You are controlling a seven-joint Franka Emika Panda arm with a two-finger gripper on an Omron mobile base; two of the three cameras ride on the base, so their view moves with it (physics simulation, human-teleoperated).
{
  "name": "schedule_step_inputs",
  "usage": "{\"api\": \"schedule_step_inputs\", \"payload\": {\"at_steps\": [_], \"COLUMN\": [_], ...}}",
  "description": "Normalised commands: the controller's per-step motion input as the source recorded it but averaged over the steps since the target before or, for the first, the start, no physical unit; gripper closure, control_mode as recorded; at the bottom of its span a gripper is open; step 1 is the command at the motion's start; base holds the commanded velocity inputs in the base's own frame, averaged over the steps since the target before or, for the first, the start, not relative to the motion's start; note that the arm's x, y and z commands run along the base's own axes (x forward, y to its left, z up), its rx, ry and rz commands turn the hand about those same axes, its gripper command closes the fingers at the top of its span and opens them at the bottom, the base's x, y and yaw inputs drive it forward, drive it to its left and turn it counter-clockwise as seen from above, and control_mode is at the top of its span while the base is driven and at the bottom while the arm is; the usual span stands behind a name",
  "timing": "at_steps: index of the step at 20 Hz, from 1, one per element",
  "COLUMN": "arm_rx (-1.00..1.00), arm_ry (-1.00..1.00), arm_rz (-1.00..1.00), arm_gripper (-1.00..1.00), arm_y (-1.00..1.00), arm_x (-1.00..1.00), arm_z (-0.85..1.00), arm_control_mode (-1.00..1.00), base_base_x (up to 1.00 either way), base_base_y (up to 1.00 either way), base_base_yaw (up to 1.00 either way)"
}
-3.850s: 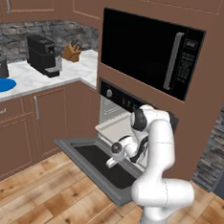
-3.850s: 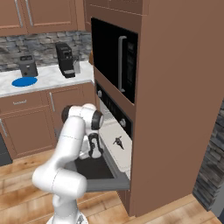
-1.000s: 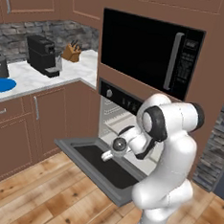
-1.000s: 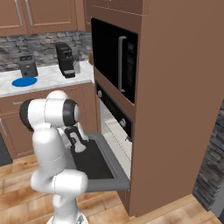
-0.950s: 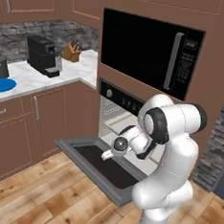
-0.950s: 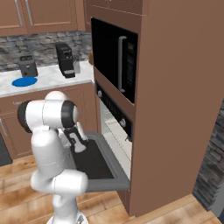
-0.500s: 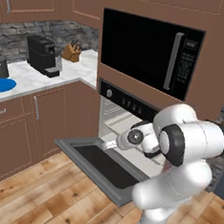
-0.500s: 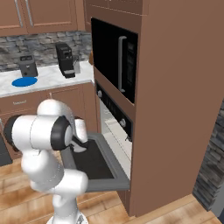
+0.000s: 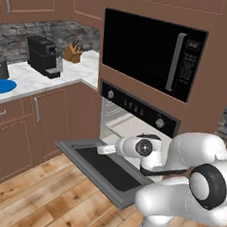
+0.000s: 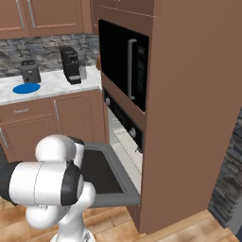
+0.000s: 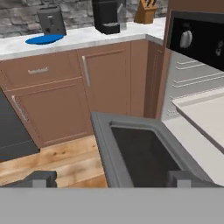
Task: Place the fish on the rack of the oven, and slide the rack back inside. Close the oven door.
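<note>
**Hand view: my gripper spread wide above the open oven door**

Hand view shows my gripper [image 11: 109, 179] with its 2 dark fingertips [image 11: 41, 177] far apart, and nothing is between them. So my tool is spread and it pinches nothing. Just beyond the tips I see the oven door [image 11: 140, 153], folded down flat, with its dark glass window facing up and a grey frame around it. At the right side of this view is the rack [image 11: 203, 116], a pale flat sheet. It sits in the mouth of the oven [image 11: 197, 39], above the level of the door, and its near edge is toward the door. I cannot tell how far it is pushed in. Of the fish I can tell nothing; on the part of the rack that I see, no dark shape is clear to me.

In the left base view my gripper [image 9: 105, 149] hangs over the far edge of the oven door [image 9: 101, 168], near the oven opening, and my arm comes in low from the right. The microwave [image 9: 150, 50] is directly above the oven [image 9: 135, 107]. On the counter [image 9: 35, 79] to the left stand a coffee machine [image 9: 42, 55] and a knife block [image 9: 71, 52], and a blue plate [image 9: 1, 86] lies there too.

In the right base view the oven door [image 10: 111, 175] is also open and horizontal.
</note>
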Motion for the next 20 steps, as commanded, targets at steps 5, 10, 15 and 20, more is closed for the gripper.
{"api": "schedule_step_inputs", "payload": {"at_steps": [5,10,15,20], "arm_rx": [0.0,-0.12,-0.23,-0.3], "arm_ry": [0.12,0.24,0.31,0.17], "arm_rz": [0.06,0.01,0.0,-0.1], "arm_gripper": [-1.0,-1.0,-1.0,-1.0], "arm_y": [0.83,1.0,1.0,0.86], "arm_x": [-0.16,-0.19,-0.43,-0.6], "arm_z": [0.96,0.93,0.71,0.26], "arm_control_mode": [-1.0,-1.0,-1.0,-1.0], "base_base_x": [0.0,0.0,0.0,0.0], "base_base_y": [0.0,0.0,0.0,0.0], "base_base_yaw": [0.0,0.0,0.0,0.0]}}
